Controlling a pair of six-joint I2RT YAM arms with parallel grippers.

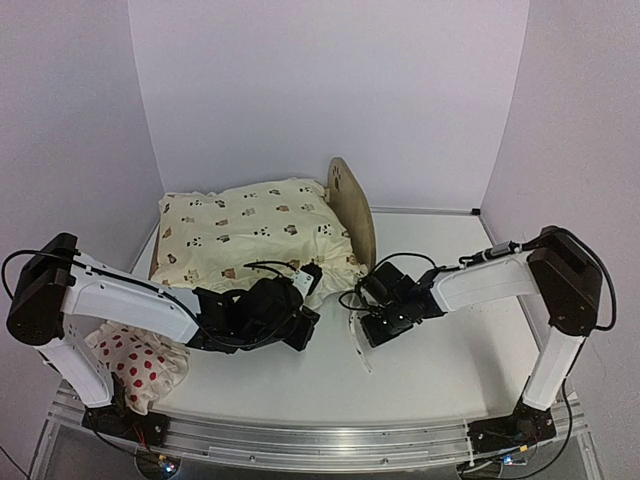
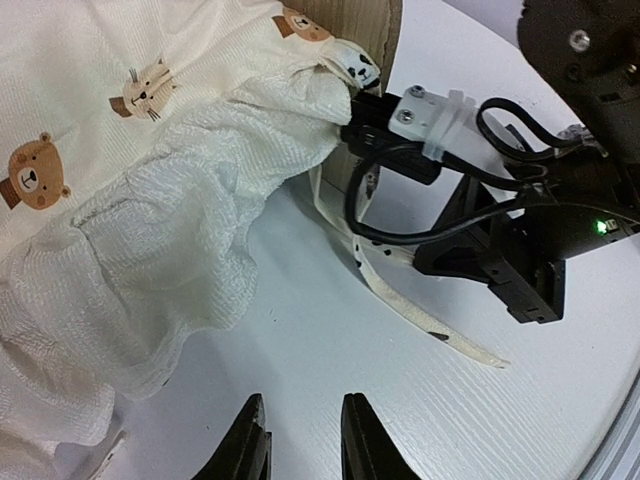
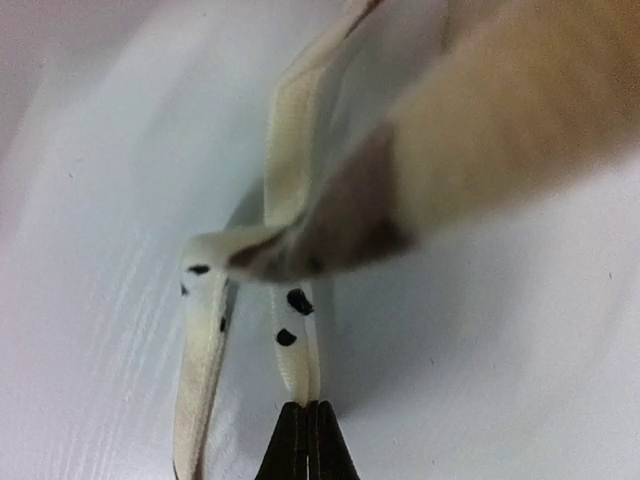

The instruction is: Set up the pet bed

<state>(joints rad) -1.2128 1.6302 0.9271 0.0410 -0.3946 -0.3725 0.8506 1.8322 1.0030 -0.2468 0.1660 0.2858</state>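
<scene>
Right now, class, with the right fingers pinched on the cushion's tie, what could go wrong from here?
1. The right fingers grip only the thin tie; a pull may slip it free or drag the cushion off the pet bed.
2. The right arm's cable loops beside the cushion corner, so it may snag there.
3. The left fingers, open and empty, sit close by; the two arms may collide.

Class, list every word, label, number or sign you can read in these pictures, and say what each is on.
No words or numbers can be read in any view.
Paw-print mark, a sign without letters: on the headboard of the pet bed.
Bear and cat faces on the cushion and black spots on its tie: pattern, not text.
Anything on the arm bases: too small to read.
</scene>
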